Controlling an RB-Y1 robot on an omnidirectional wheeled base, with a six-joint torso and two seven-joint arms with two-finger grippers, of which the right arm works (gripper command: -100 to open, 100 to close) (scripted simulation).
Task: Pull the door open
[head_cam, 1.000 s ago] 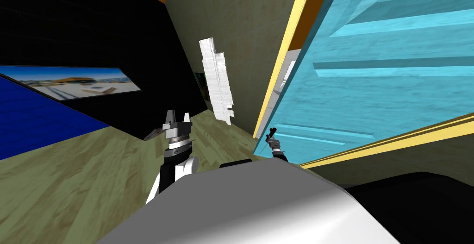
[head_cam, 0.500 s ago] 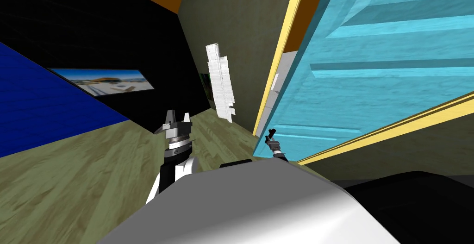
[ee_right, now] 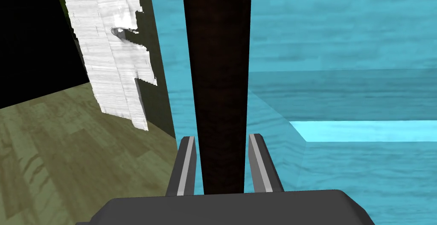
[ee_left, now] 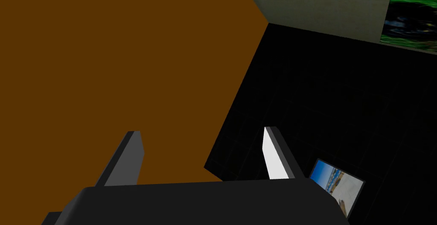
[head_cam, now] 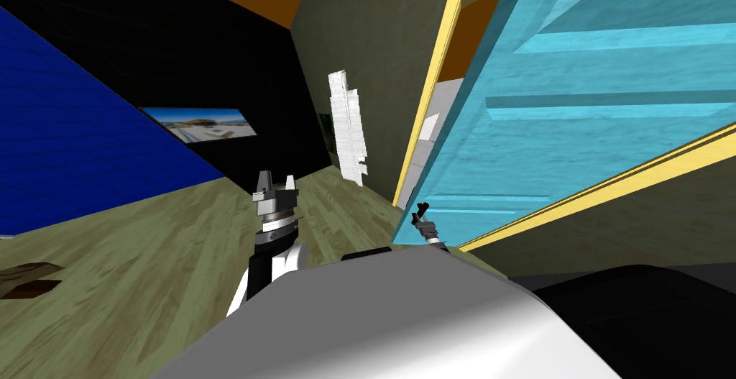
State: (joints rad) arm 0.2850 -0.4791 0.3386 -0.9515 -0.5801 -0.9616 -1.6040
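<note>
Left arm: my left gripper (head_cam: 277, 179) hangs over the floor (head_cam: 144, 252), well to the left of the door. Its fingers (ee_left: 273, 150) are spread wide with nothing between them.
Right arm: my right gripper (ee_right: 220, 138) is low at the door's free edge. Its fingers (ee_right: 187, 158) are drawn in narrow, one on each side of the handle.
Handle: a dark upright bar (ee_right: 219, 64) that rises between those fingers, just in front of the door's face.
Door: a light blue panelled door (head_cam: 575, 108) fills the right of the scene. It stands at an angle to its frame, not flush with it.
Frame: the frame (head_cam: 431, 108) is yellow. A gap shows between its left post and the door's free edge, with a grey wall and orange ceiling through it.
Done: as I read it, the grasp on the handle is made and the door is partly open.
Left: I judge the gap too narrow yet, so more pulling toward me is needed before I release the handle.
</note>
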